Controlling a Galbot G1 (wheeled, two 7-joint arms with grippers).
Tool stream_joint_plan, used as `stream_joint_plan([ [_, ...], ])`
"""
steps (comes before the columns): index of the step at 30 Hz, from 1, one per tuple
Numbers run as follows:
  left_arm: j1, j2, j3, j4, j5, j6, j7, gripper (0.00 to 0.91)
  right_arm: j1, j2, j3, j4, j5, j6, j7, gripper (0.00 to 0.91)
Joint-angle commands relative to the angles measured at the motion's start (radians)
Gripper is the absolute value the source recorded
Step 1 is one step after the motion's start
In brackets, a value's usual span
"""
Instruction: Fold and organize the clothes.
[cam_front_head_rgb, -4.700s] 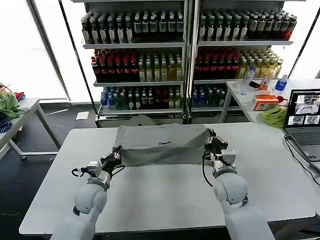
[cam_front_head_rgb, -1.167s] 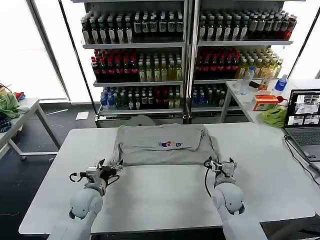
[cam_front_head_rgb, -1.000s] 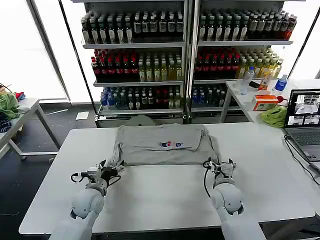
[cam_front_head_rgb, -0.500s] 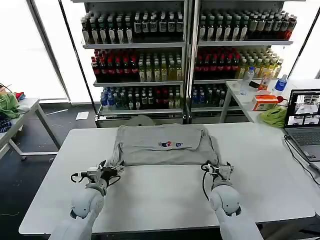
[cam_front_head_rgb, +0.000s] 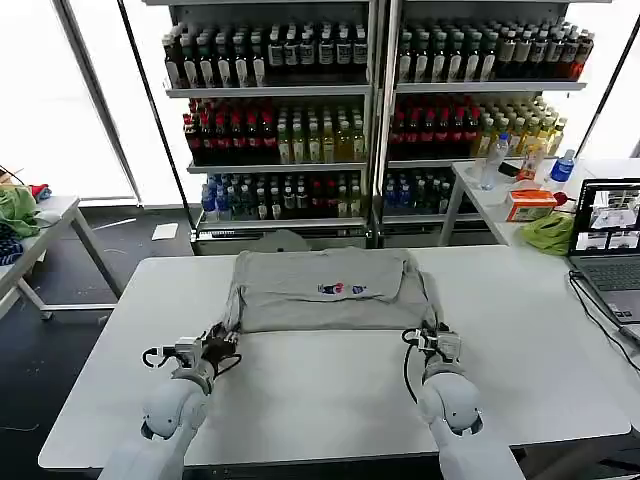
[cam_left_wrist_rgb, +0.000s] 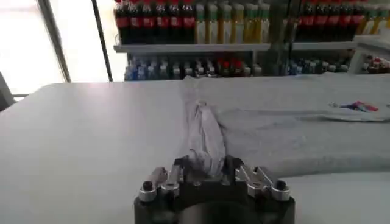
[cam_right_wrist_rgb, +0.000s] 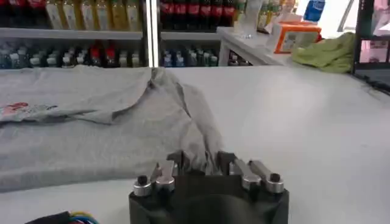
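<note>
A light grey shirt (cam_front_head_rgb: 325, 289) is spread flat across the far middle of the white worktop (cam_front_head_rgb: 330, 390), with both grippers clamped on its near corners

In the head view the left gripper (cam_front_head_rgb: 214, 347) is seen at lower left of centre, closed on a bunched strip of the shirt's near-left corner; in the left wrist view that twisted cloth (cam_left_wrist_rgb: 205, 139) is pinched between its fingers. The right gripper (cam_front_head_rgb: 432, 338) is seen at lower right of centre, closed on the near-right corner. A small multicoloured print (cam_front_head_rgb: 341, 289) is shown mid-shirt. A green cloth (cam_front_head_rgb: 549, 232) is placed at right, beside a laptop (cam_front_head_rgb: 606, 232)
</note>
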Motion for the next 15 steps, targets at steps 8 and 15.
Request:
stream_joint_plan([
  [8, 0.036, 0.002, -0.005, -0.052, 0.002, 0.001, -0.002, 0.0, -0.034, -0.006, 0.002, 0.048, 0.001, -0.002, -0.015, 0.0],
  [15, 0.076, 0.026, -0.027, -0.125, 0.004, 0.0, 0.003, 0.0, -0.074, -0.026, 0.01, 0.108, 0.003, -0.002, -0.01, 0.0],
])
